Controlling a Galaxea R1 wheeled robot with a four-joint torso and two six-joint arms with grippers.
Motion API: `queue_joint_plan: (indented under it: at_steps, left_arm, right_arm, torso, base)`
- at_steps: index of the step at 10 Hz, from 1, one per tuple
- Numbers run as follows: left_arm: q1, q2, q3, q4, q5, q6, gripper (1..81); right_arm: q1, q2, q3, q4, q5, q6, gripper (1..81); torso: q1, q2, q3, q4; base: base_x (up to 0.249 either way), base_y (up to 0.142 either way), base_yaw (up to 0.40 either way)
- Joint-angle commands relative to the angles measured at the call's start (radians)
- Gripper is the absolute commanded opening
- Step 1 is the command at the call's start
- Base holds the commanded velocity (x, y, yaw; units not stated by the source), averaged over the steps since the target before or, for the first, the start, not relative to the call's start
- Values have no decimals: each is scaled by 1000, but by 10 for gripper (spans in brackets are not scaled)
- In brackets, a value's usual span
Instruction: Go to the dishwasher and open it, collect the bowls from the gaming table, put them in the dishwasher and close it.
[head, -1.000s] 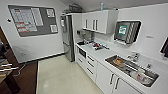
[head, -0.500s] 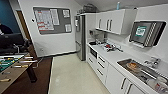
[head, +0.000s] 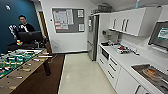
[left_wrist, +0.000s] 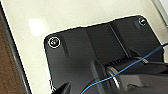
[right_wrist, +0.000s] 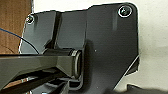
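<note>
I stand in a kitchenette, looking down a pale floor (head: 82, 75) between a foosball table (head: 15, 62) on my left and a white counter (head: 130, 60) with drawers on my right. A sink (head: 152, 75) is set into that counter near me, with a round dish inside it. A steel fridge (head: 92, 37) stands at the far end, beside a notice board (head: 67, 20) on the wall. A person (head: 23, 26) sits behind the foosball table by a dark monitor. I cannot make out the dishwasher or the blue bowls. My wrist views look down on pale floor; whether either claw is apart or together I cannot tell.
</note>
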Motion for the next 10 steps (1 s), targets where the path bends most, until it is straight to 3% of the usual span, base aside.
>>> queue_joint_plan:
  at_steps: [1, 10]
  left_arm:
    - [-43, -2, -6, 7, 47, 6, 811]
    - [-45, 2, -22, 12, 47, 7, 811]
  right_arm:
    - [38, 5, -3, 4, -53, 0, 811]
    - [36, 10, 0, 3, -53, 0, 811]
  torso:
    - [0, 0, 0, 0]
    - [0, 0, 0, 0]
  base:
    - [0, 0, 367]
    - [0, 0, 368]
